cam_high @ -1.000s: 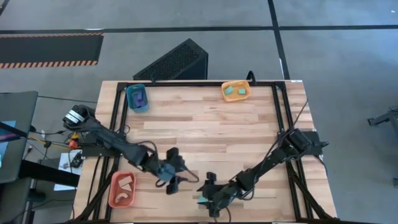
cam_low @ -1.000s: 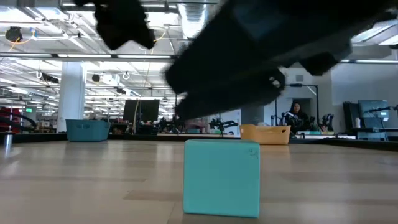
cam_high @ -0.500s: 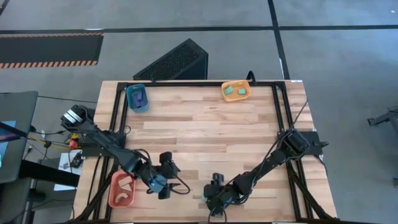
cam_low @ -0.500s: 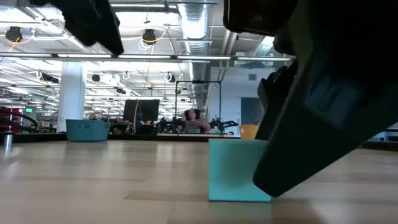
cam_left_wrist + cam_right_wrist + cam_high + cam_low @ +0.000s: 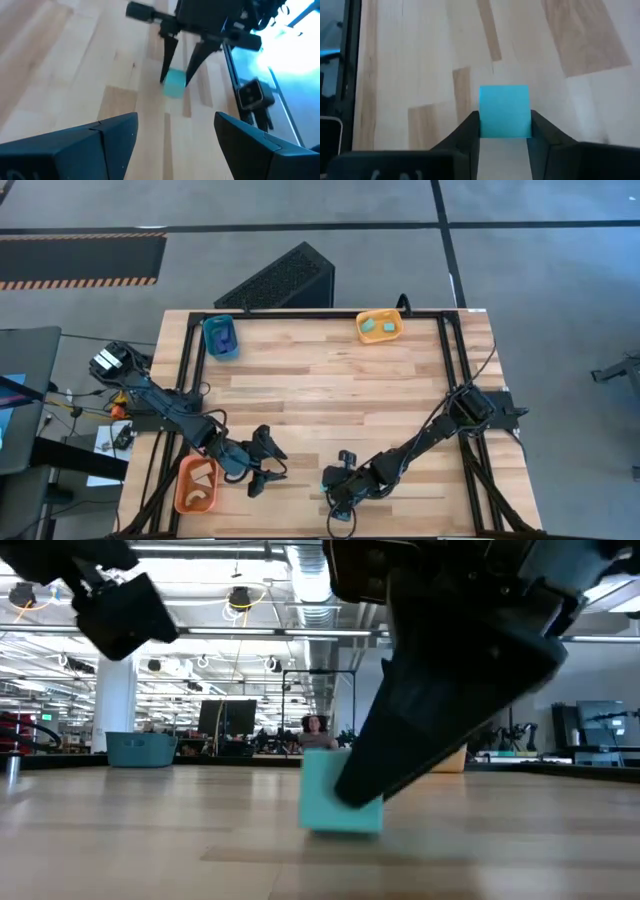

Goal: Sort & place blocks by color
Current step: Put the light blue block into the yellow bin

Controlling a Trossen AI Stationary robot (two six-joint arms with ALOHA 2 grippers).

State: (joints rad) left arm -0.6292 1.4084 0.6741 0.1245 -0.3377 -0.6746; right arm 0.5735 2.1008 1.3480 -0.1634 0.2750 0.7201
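A light cyan cube hangs just above the wooden table near its front edge, with my right gripper shut on it. It shows close up in the right wrist view as the cube. My left gripper stands open to the cube's left, beside the orange tray, which holds pale tan blocks, and has nothing between its fingers. The teal tray at the far left holds dark blue blocks. The yellow-orange tray at the back holds cyan blocks. My right gripper pinches the cyan cube by two opposite side faces, one finger on each. The fingers slant down onto it from above and from the table's right. The cube's underside is just clear of the table.
The bare wooden table top stretches between the three trays. Black frame rails run along the table's edges. A dark slanted box stands behind the far edge.
My right gripper has tipped down over the cyan cube and shut on it, and the cube has risen a little off the table. My left gripper has drawn back toward the table's left edge and the orange tray, sinking a little.
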